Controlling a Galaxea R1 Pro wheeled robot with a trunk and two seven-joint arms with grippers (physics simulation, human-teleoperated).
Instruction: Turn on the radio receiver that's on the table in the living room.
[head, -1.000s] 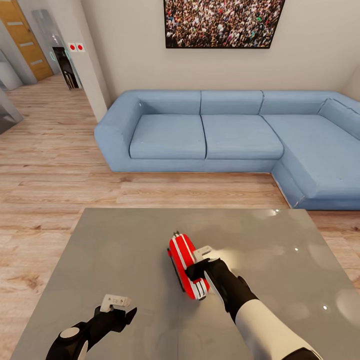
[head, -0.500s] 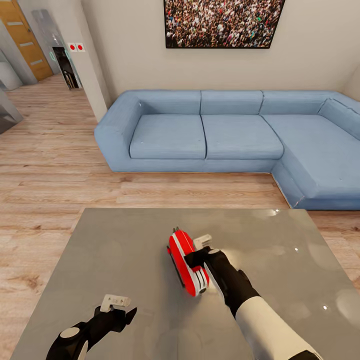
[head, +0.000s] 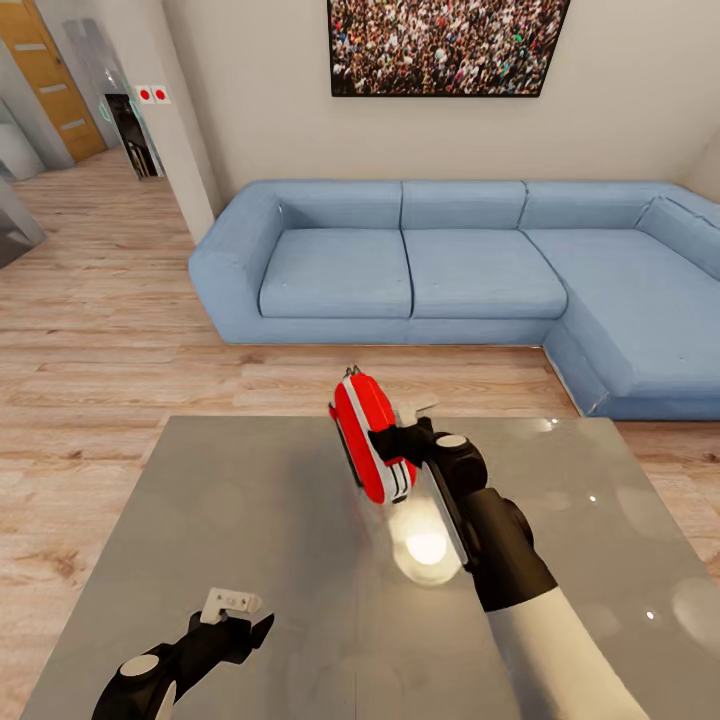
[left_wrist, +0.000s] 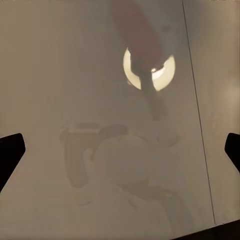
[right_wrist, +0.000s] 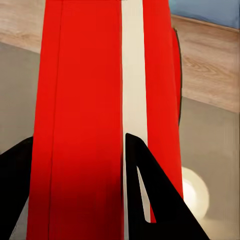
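Observation:
The red radio receiver (head: 366, 440) with its white trim band hangs in the air above the far part of the glossy grey table (head: 250, 520), held edge-on. My right gripper (head: 400, 428) is shut on it, one finger on each broad face. In the right wrist view the radio's red body (right_wrist: 85, 100) runs between the dark fingers (right_wrist: 150, 200) of the right gripper (right_wrist: 77, 150). Low over the table's near left corner, my left gripper (head: 235, 612) stands open with nothing in it; its fingertips (left_wrist: 10, 152) sit wide apart over the bare tabletop (left_wrist: 60, 75).
A blue L-shaped sofa (head: 420, 270) stands beyond the table, with a strip of wood floor (head: 120, 360) between them. A framed crowd picture (head: 445, 45) hangs on the wall. A lamp's bright reflection (head: 427, 548) shows on the tabletop. A hallway opens at the far left.
My right gripper has lifted the radio off the tabletop and carried it up and toward the table's far edge. The left arm has stayed still.

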